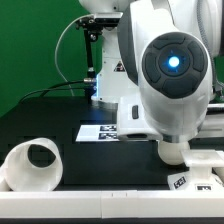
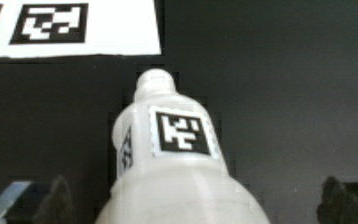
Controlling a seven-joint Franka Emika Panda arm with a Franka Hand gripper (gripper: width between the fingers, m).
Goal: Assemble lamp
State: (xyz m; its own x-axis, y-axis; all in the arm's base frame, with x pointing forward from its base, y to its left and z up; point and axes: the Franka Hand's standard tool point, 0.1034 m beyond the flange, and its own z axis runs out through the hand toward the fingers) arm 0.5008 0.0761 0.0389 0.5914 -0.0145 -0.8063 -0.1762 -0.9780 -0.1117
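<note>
In the wrist view the gripper (image 2: 190, 200) is seen spread fully wide, with nothing clamped between its jaws. The dark fingertips (image 2: 34, 200) are placed at either side of the bulb (image 2: 167, 160) and are kept clear of it, a strip of black table (image 2: 282, 110) being left visible on each side. The bulb is laid on its side on the table. Its narrow rounded end is pointed toward the marker board (image 2: 69, 30), from which it is separated by a small gap, and its wider part is found between the fingers. A black-and-white square tag (image 2: 185, 132) is carried on the bulb's upward-facing surface, and a second tag can be made out along one flank. In the exterior view most of the exterior view's right is taken up by the white robot arm (image 1: 170, 70), by which the gripper and most of the bulb are hidden. The shade (image 1: 15, 170) is laid on its side near the front edge of the table at the exterior view's left, well apart from the arm, with its hollow opening turned toward the camera. At the lower corner on the exterior view's right a flat white part with a tag on its edge is partly shown; it is taken to be the lamp base (image 1: 200, 165), though this cannot be told for certain. A green backdrop (image 1: 30, 40) is set behind the table.
</note>
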